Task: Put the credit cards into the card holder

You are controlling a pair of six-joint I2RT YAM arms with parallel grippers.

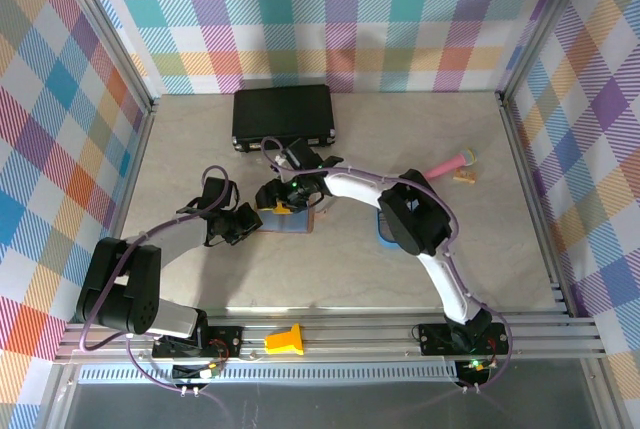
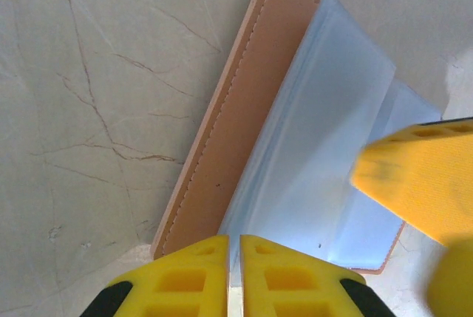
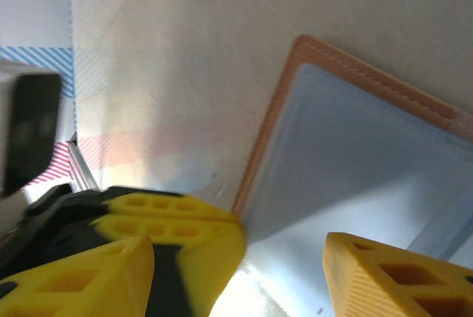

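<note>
While both of my arms reach in toward the middle of the pale, marble-veined surface [image 2: 89,110], the small, flat salmon-brown leather card holder with bluish-grey inner pockets [image 1: 292,221] lies open there. It sits on the near side of a flat black rectangular case [image 1: 283,114] and apart from it. My left tool [image 2: 234,258] comes at the card holder from the left. Its yellow fingers are pressed together, and the near edge of a pale blue pocket leaf runs straight into the seam between them. That leaf looks pinched and lifted off the stitched leather flap beside it. My right tool [image 3: 238,247] hangs over the card holder from the far side with its yellow fingers apart and nothing gripped between them. Below that gap I see the bluish pocket and its salmon border. In the left wrist view one right finger, blurred, hovers above the pocket just beside my left tool. Farther right, the rim of a blue tray [image 1: 383,234] shows beside my right forearm. A pink rod-shaped object [image 1: 448,163] lies well apart near the right wall. A small yellow block [image 1: 285,339] rests on the front rail between my two bases.
</note>
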